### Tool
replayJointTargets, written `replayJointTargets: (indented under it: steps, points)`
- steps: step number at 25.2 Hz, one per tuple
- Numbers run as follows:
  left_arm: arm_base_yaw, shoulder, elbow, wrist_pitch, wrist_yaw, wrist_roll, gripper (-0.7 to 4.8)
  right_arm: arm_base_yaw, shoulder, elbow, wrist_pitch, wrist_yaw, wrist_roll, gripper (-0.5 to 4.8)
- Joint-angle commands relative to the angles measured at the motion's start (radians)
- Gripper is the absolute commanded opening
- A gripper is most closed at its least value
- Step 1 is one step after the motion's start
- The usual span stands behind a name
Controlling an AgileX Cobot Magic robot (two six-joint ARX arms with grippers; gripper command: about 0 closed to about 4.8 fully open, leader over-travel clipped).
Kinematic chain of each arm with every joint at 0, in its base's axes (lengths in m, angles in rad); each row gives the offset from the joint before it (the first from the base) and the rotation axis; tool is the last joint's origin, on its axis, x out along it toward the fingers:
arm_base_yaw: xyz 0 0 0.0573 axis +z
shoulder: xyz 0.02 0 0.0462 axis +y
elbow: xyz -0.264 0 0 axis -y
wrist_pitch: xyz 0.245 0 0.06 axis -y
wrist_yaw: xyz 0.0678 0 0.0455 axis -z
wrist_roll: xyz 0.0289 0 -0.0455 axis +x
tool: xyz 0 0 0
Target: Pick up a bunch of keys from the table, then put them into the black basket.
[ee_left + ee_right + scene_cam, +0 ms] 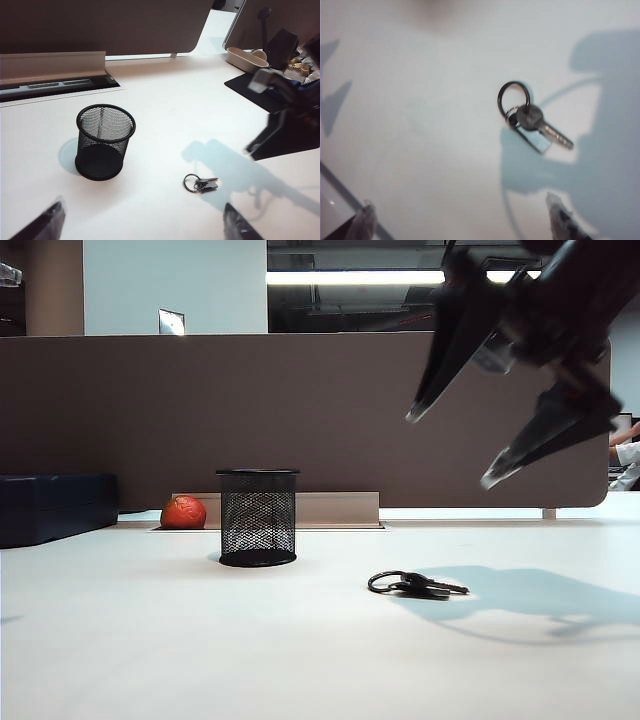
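From the exterior view, my right gripper (452,447) hangs in the air at about one o'clock from the bunch of keys (416,584), fingers spread wide with nothing between them, well clear of the white table (150,640). The keys lie flat on that table, at roughly four o'clock from the black basket (258,517), near it but apart. The basket stands upright; a red-orange ball (183,512) sits beside it at nine o'clock, and a dark blue box (57,506) lies farther out the same way. My left gripper is not in this view. In my left wrist view, my left gripper (143,222) is open too, only its two fingertips (50,220) showing, empty, above bare table. Here the basket shows its open mouth, and the keys lie off at about four o'clock from it, beside my right arm's shadow. In my right wrist view, my right gripper (461,218) is spread, empty, over the table, and the keys lie ahead of the fingertips (559,217), untouched, ring and flat keys plain to see.
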Motion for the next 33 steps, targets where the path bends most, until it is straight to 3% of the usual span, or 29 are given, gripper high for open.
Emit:
replayJointTargets:
  steps: [1, 13, 25, 33]
  points:
    - [-0.002, 0.001, 0.006, 0.009, 0.009, 0.004, 4.09, 0.014, 0.050, 0.005, 0.073, 0.056, -0.003, 4.79]
    - [0.000, 0.001, 0.006, 0.010, 0.005, 0.005, 4.09, 0.059, 0.205, 0.005, 0.150, 0.129, -0.002, 4.79]
    - [0.000, 0.001, 0.006, 0.010, -0.003, 0.008, 4.09, 0.100, 0.280, 0.005, 0.192, 0.264, -0.002, 4.79]
    - [0.000, 0.001, 0.006, 0.010, -0.003, 0.008, 4.09, 0.113, 0.288, 0.005, 0.267, 0.280, 0.032, 4.79]
